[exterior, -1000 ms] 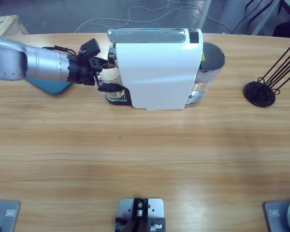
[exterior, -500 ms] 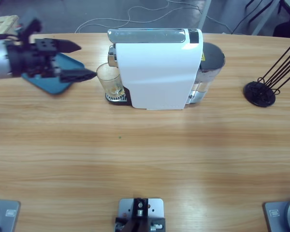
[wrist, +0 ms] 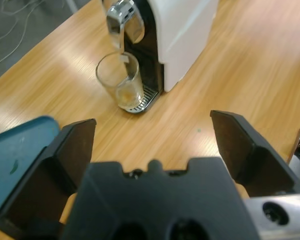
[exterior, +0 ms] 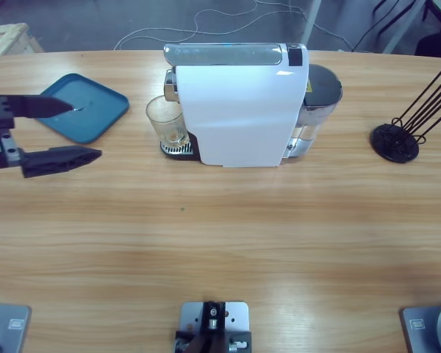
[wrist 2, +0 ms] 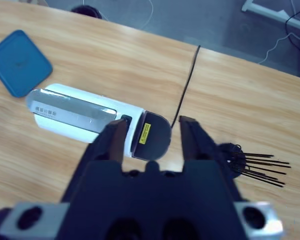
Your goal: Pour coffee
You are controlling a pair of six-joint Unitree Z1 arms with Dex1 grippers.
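Looks like I'm partly done: the glass [exterior: 167, 120] sits under the coffee machine [exterior: 239, 103] spout with no coffee in it. My left gripper [exterior: 62, 132] hangs empty, jaws wide apart, near the blue tray [exterior: 83, 107]. My right gripper [wrist 2: 152, 137] hovers high, jaws parted, holding nothing.

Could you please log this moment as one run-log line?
left gripper: open, clear of glass | coffee: none | glass: under spout | right gripper: open, above machine
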